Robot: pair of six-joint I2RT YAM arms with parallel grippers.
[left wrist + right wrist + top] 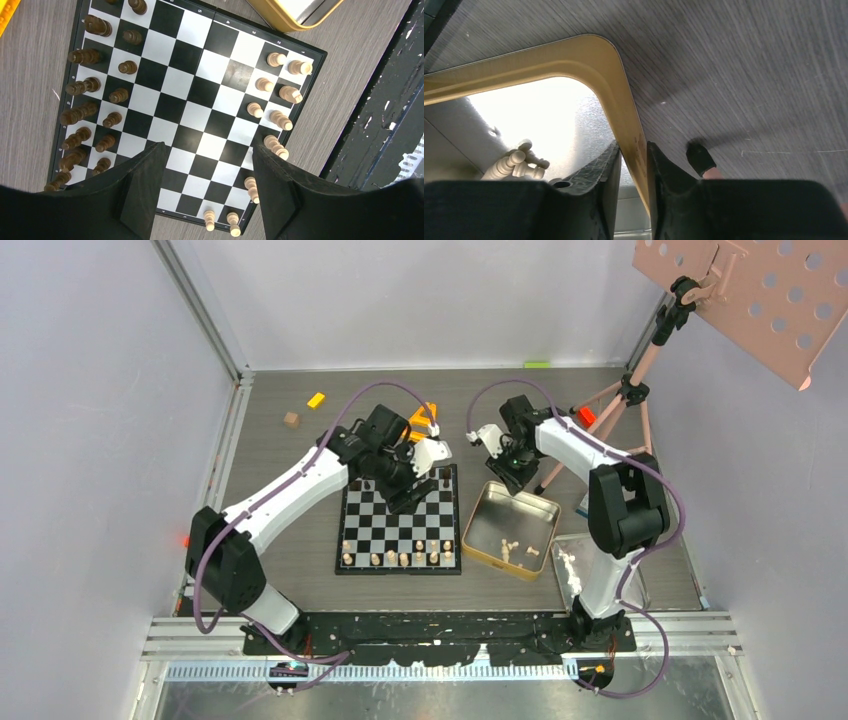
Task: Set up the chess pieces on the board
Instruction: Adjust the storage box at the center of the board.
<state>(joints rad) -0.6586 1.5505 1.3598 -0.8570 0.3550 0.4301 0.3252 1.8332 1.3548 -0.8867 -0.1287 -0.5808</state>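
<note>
The checkered board (pixel 395 525) lies in the middle of the table. In the left wrist view the board (pixel 200 90) has dark brown pieces (pixel 85 85) in two rows on the left and pale pieces (pixel 280 92) along its right edge. My left gripper (pixel 208 147) is open and empty above the board; in the top view it (pixel 415 495) hangs over the far rows. My right gripper (pixel 633 147) is shut on the rim of the gold tin (pixel 614 65). A few pale pieces (pixel 516 165) lie in the tin (pixel 545 512).
A small brown cube (pixel 291 420) and a yellow block (pixel 316 399) lie at the far left. An orange item (pixel 425 420) sits behind the board. A pink tripod (pixel 640 380) stands at the far right. A silver tray (pixel 560 545) lies by the right arm.
</note>
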